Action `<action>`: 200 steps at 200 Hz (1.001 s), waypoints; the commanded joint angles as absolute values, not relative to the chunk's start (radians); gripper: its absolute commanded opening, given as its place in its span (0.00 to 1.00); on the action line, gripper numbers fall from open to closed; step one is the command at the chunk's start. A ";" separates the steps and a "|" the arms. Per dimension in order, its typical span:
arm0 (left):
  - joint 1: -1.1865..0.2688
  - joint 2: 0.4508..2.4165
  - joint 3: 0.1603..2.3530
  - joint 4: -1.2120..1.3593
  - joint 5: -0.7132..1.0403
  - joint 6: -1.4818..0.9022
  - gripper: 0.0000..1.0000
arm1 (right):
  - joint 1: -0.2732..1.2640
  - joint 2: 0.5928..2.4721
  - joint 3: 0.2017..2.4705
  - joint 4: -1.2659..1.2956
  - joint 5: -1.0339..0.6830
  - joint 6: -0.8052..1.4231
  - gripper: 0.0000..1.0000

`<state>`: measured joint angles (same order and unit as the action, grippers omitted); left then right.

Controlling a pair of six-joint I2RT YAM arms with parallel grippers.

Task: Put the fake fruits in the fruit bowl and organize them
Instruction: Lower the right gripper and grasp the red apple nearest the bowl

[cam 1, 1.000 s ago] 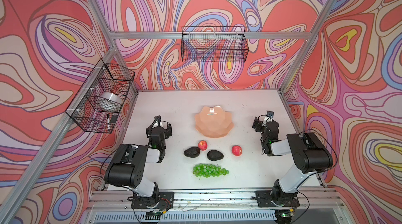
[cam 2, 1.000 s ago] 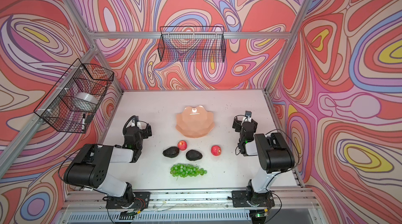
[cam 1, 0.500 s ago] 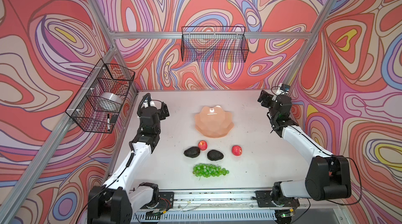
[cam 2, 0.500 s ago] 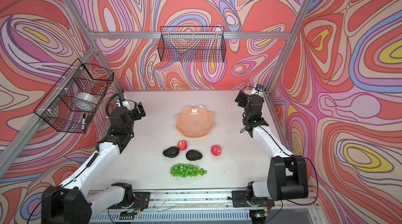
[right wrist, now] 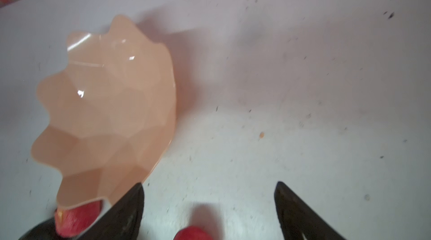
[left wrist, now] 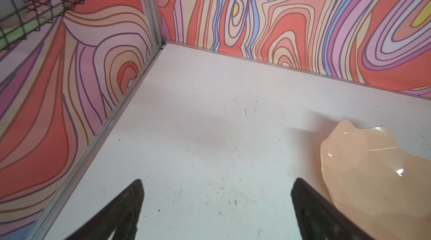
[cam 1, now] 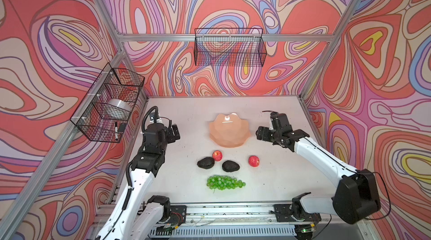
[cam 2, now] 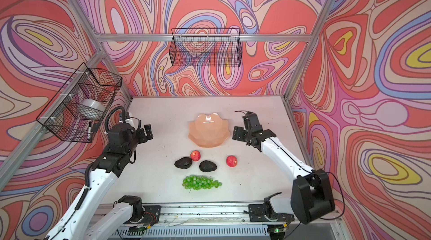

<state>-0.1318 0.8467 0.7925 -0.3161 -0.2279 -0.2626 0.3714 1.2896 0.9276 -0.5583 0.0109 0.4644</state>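
The peach-pink fruit bowl (cam 1: pixel 229 131) (cam 2: pixel 208 133) stands empty at mid-table. In front of it lie the fake fruits: two red apples (cam 1: pixel 217 155) (cam 1: pixel 253 161), two dark avocados (cam 1: pixel 205 163) (cam 1: pixel 230 166) and a bunch of green grapes (cam 1: pixel 225 182). My left gripper (cam 1: pixel 174 132) (left wrist: pixel 218 184) hangs open left of the bowl (left wrist: pixel 373 180), over bare table. On the bowl's right, my right gripper (cam 1: pixel 262 133) (right wrist: pixel 210 186) is open beside the rim (right wrist: pixel 105 110). One apple (right wrist: pixel 193 233) shows between its fingers at the frame's edge, untouched.
A black wire basket (cam 1: pixel 229 47) hangs on the back wall. Another wire basket (cam 1: pixel 109 103) on the left wall holds a white bowl and a marker. Patterned walls and aluminium posts close in the white table (cam 1: pixel 186 115) on three sides.
Both arms have unfolded from low by the front rail and reached out. The right gripper then came down beside the bowl; the left one has settled left of it.
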 commanded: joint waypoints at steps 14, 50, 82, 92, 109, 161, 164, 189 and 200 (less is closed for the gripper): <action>-0.133 0.824 0.766 -0.390 -0.244 -0.252 0.99 | 0.415 1.195 0.834 -0.736 -0.002 0.616 0.90; -0.133 0.819 0.768 -0.389 -0.231 -0.259 0.99 | 0.493 1.181 0.787 -0.751 -0.010 0.700 0.91; -0.133 0.815 0.766 -0.389 -0.228 -0.264 0.99 | 0.543 1.202 0.765 -0.710 -0.003 0.755 0.91; -0.133 0.813 0.765 -0.388 -0.224 -0.265 0.99 | 0.546 1.215 0.755 -0.690 -0.002 0.774 0.91; -0.133 0.809 0.762 -0.385 -0.221 -0.265 1.00 | 0.548 1.242 0.732 -0.644 -0.005 0.798 0.91; -0.133 0.816 0.762 -0.384 -0.216 -0.267 1.00 | 0.548 1.363 0.715 -0.563 0.006 0.836 0.86; -0.132 0.816 0.762 -0.385 -0.216 -0.267 1.00 | 0.548 1.365 0.716 -0.561 0.007 0.836 0.85; -0.133 0.824 0.764 -0.384 -0.210 -0.267 1.00 | 0.548 1.384 0.726 -0.558 0.031 0.835 0.76; -0.133 0.825 0.764 -0.385 -0.209 -0.267 1.00 | 0.548 1.392 0.731 -0.556 0.038 0.831 0.70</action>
<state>-0.1318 0.8207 0.7738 -0.3672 -0.2218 -0.2600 0.5442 1.3746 0.7242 -0.5800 0.0013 0.8207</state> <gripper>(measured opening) 0.996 0.747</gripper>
